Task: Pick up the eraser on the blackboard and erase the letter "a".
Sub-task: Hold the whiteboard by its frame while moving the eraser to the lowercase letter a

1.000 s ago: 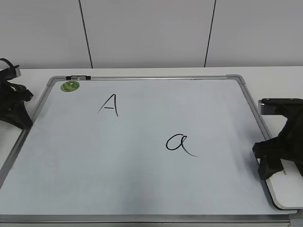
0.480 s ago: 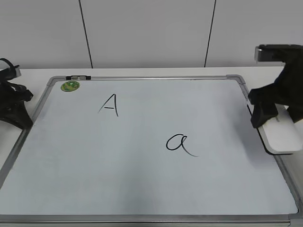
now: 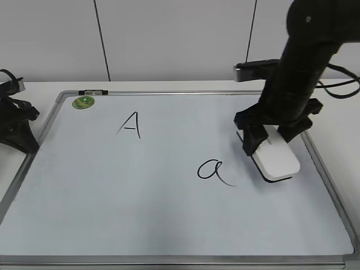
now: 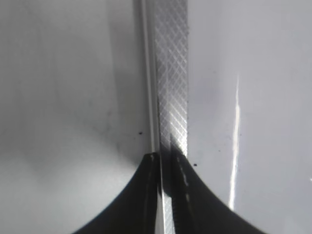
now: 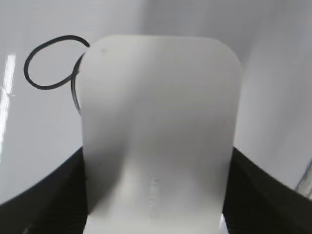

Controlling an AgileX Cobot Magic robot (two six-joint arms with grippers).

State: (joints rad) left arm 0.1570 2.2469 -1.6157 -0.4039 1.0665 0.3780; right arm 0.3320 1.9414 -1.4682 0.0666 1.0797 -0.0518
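Carried inward, the eraser (image 3: 274, 159) (right gripper (image 3: 270, 136) clamping it) nears the letter "a" (image 3: 212, 171).

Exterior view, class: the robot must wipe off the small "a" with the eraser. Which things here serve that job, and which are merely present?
Part of the job:
- eraser, held by the right gripper
- lowercase "a"
- blackboard
- left gripper, steadying the board at its left frame

Merely present:
- capital "A"
- green sticker

blackboard (image 3: 169, 225) | capital "A" (image 3: 130, 125) | letter "a" (image 3: 214, 171)
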